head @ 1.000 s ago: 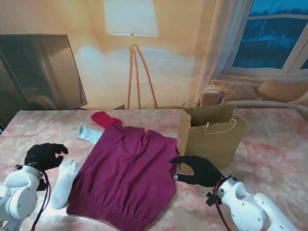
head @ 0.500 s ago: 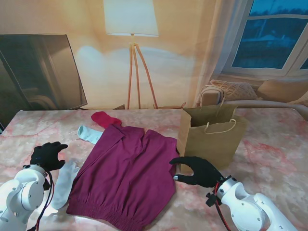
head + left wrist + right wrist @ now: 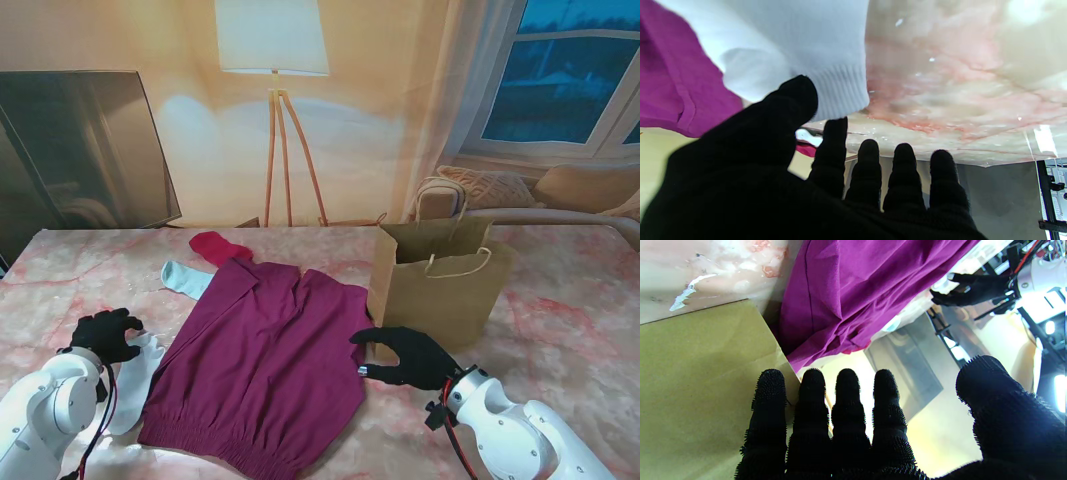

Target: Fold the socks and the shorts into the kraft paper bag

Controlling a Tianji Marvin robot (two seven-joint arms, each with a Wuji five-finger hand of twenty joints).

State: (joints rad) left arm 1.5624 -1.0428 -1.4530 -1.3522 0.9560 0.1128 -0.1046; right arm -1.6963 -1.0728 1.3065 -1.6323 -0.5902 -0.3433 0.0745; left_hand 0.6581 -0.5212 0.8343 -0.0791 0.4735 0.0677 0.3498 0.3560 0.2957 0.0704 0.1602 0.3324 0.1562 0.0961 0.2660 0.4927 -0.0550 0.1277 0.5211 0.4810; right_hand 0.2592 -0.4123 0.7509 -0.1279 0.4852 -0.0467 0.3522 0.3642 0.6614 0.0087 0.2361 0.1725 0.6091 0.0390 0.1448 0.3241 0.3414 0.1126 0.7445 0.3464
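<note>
- Left hand [image 3: 103, 335], fingers spread and holding nothing, hovers over the white sock's [image 3: 133, 382] cuff near the tabletop's left edge.
- Pinch the ribbed cuff cleanly, clear of the shorts [image 3: 262, 365].
- Right hand [image 3: 405, 358] waits, fingers apart, by the bag [image 3: 440, 285].

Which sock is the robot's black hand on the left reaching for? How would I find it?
Find the big purple shorts spread in the middle of the pink marble table. Just off their left edge, nearest to me, lies a long white sock under the left hand. The other socks, light blue and red, lie farther away.
</note>
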